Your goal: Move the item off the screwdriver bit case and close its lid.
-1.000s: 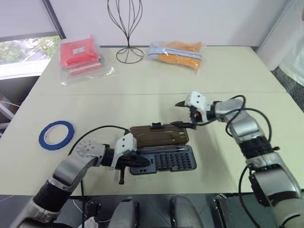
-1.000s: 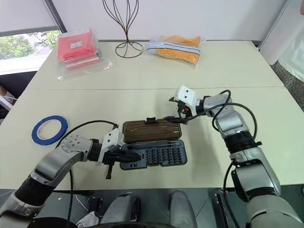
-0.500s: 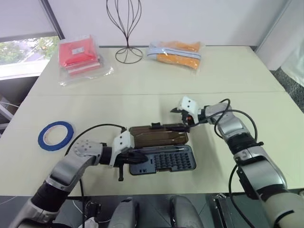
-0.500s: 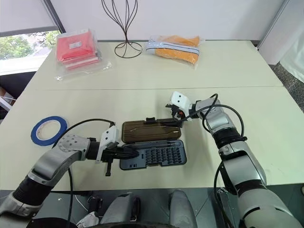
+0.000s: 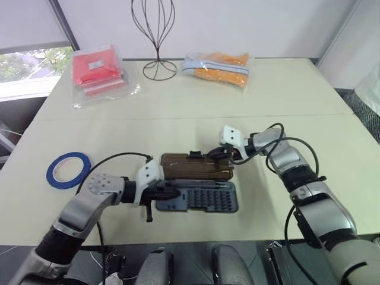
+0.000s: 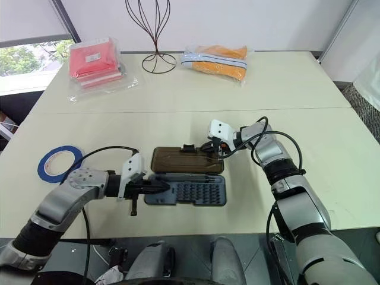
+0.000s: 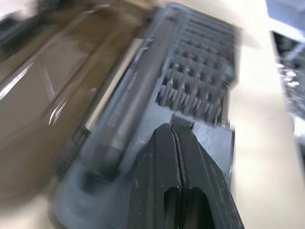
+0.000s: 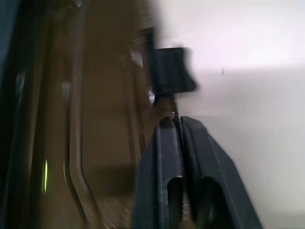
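Lying open near the table's six o'clock edge, the flat dark grey-blue screwdriver bit case [image 6: 189,192] has its translucent smoky-brown plastic lid [image 6: 185,160] folded back toward twelve o'clock. The blue tape ring [image 6: 57,162] sits well apart at nine o'clock. The left gripper [image 6: 155,187] is pressed together, pinching nothing, and the right gripper [image 6: 209,149] is closed on the lid's far edge. The lid looks light, stiff and slick; lifting under its far edge beside the black latch [image 6: 187,146] seems best.

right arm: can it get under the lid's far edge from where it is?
Probably yes. The right gripper sits shut at the lid's far edge, near the latch, with only bare table beyond. The blue tape lies well off to the left.
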You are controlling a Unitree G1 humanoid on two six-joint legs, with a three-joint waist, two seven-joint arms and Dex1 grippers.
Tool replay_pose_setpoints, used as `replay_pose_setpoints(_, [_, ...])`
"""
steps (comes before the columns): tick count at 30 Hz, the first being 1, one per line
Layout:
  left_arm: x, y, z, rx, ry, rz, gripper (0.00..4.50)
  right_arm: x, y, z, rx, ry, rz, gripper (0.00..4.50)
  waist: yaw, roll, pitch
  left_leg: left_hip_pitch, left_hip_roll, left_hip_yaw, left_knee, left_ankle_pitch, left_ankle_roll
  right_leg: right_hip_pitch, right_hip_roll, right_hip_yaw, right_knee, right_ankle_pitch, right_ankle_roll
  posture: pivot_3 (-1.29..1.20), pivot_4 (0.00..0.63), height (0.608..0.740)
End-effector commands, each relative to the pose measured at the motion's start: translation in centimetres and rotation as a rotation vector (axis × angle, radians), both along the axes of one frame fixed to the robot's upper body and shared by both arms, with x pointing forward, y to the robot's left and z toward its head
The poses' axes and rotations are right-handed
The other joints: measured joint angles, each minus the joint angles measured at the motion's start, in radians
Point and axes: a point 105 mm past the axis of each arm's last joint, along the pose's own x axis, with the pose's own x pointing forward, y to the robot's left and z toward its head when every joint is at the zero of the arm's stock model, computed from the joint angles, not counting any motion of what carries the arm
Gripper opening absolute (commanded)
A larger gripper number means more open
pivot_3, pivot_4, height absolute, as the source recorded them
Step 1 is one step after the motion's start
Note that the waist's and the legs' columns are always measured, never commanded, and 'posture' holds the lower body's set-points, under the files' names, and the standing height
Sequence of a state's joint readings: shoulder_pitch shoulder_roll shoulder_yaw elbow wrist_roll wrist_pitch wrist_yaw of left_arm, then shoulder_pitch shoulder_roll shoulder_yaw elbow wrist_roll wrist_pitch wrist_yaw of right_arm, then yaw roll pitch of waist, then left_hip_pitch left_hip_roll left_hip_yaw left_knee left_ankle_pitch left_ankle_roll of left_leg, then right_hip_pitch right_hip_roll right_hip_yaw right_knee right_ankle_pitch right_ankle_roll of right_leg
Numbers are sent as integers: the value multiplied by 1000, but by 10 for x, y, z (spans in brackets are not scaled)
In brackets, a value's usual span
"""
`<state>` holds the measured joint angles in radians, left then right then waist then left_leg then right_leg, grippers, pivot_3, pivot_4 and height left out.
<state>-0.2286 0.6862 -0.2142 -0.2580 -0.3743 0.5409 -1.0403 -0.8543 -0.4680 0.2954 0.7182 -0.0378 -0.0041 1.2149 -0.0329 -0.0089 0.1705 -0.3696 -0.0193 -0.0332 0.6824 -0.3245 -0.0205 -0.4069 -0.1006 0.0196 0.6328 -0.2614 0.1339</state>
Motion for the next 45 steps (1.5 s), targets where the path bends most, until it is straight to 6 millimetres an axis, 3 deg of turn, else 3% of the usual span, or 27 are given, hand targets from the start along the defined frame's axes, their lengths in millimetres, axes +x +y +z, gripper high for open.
replay_pose_setpoints(1, [-3, 5, -9, 27, 41, 28, 0, 1, 2, -6, -31, 1, -2, 28, -4, 0, 0, 0, 0, 0, 0, 0, 0, 0, 0, 0, 0, 0, 0, 0, 150, 740])
replay_pose_setpoints(6, [6, 10, 7, -45, 45, 86, 0, 3, 6, 10, -55, -196, 41, 28, -10, 0, 0, 0, 0, -1, 0, 0, 0, 0, 0, 0, 0, 0, 0, 0, 150, 740])
replay_pose_setpoints(10, [16, 18, 38, -173, 54, 138, 0, -1, 6, 32, -66, -439, 77, 28, -10, 0, 1, -4, 0, -1, 0, 0, -1, -5, 0, 0, 1, 0, 0, 0, 150, 740])
replay_pose_setpoints(16, [30, 31, 73, -293, 49, 188, 0, -17, 4, 57, -11, -645, 54, 28, -7, 0, 2, -5, -1, 0, 0, 3, -6, -6, -1, 0, 1, 0, 0, 0, 150, 740])
replay_pose_setpoints(23, [78, 57, 96, -378, -12, 361, 0, -43, 7, 82, -2, -860, 52, 28, -3, -1, 2, -6, -2, 0, 0, 3, -5, -6, -1, 0, 1, 0, 0, 0, 150, 740])
replay_pose_setpoints(27, [114, 76, 89, -364, -66, 529, 0, -51, 11, 88, 1, -913, 43, 28, -2, -1, 2, -5, -2, 0, 0, 3, -6, -6, -1, 0, 1, 0, 0, 0, 150, 740])
replay_pose_setpoints(30, [127, 72, 67, -295, -69, 541, 0, -54, 11, 87, 3, -907, 32, 28, -5, -1, 2, -6, -2, 1, 0, 3, -6, -6, -1, 0, 0, 0, 0, 0, 150, 740])
replay_pose_setpoints(34, [127, 52, 40, -209, -58, 445, 0, -55, 12, 84, -1, -896, 26, 28, -2, -2, 3, -6, -2, 1, 0, 3, -6, -6, -1, 0, 0, 0, 0, 0, 150, 740])
replay_pose_setpoints(37, [125, 34, 33, -215, -38, 371, 0, -56, 12, 83, -3, -886, 25, 28, -1, -2, 3, -7, -2, 1, 0, 3, -6, -6, -1, 0, -1, 0, 0, 0, 150, 740])
replay_pose_setpoints(45, [123, 7, 38, -261, -41, 269, 0, -57, 14, 77, -25, -862, 53, 28, -1, -2, 3, -7, -2, 1, 0, 3, -6, -6, -1, -1, 0, 0, 0, 0, 150, 740])
